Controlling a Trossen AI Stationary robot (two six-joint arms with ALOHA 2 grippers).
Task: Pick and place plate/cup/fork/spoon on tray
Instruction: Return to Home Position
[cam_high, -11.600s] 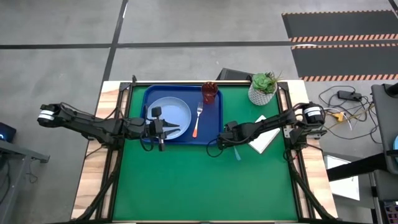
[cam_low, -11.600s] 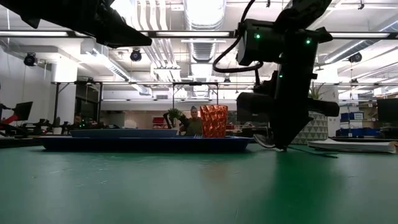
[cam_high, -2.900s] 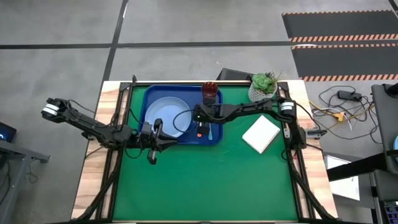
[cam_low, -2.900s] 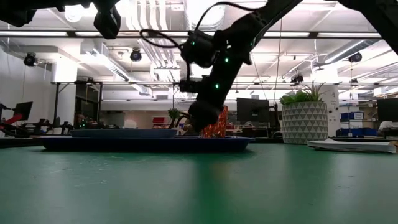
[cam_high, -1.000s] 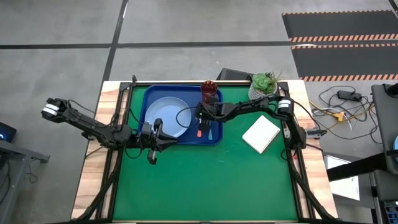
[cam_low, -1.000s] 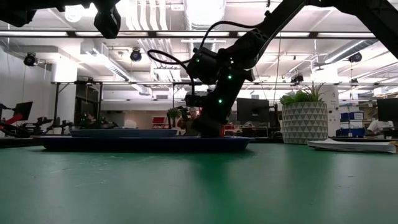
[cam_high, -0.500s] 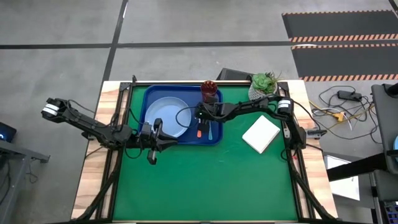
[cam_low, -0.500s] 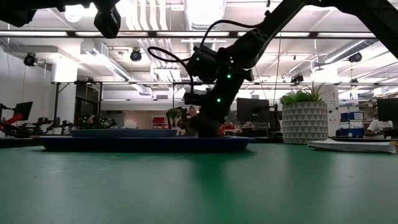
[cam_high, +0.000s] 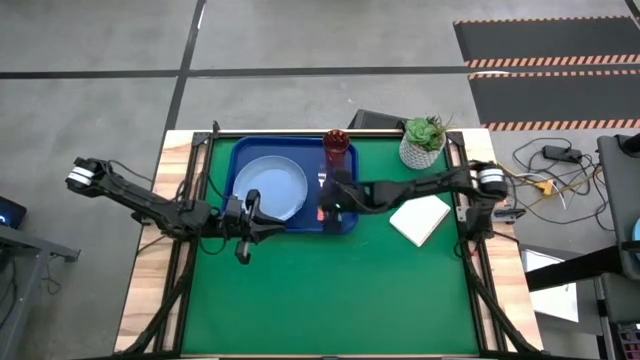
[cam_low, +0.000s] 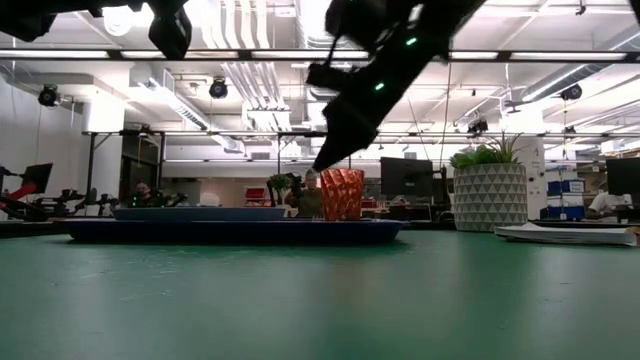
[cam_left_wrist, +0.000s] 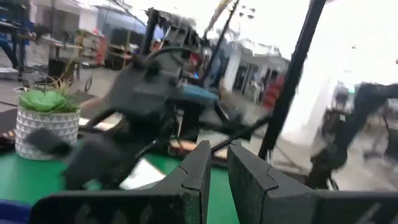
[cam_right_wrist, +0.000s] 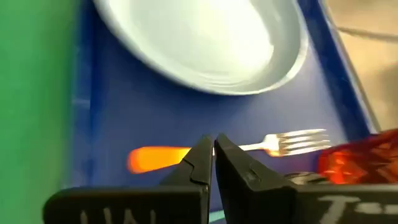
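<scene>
The pale-blue plate (cam_high: 272, 188) lies in the left half of the dark-blue tray (cam_high: 240, 150), and shows in the right wrist view (cam_right_wrist: 205, 37). The orange-handled fork (cam_right_wrist: 186, 155) lies flat on the tray floor to the plate's right. The red-brown cup (cam_high: 337, 146) stands at the tray's far right corner. My right gripper (cam_high: 326, 200) hovers shut and empty above the fork, well clear of the tray in the low view (cam_low: 322, 162). It hides the spoon. My left gripper (cam_high: 268, 228) is shut and empty at the tray's near edge.
A thin white stack of paper lies on the green mat right of the tray. A white pot with a green plant (cam_high: 423, 140) stands at the far right. The near half of the mat (cam_high: 330, 290) is bare.
My right gripper has risen from just above the tray floor to well above it and moved left, away from the table's right edge. The fork, plate and cup have stayed where they were.
</scene>
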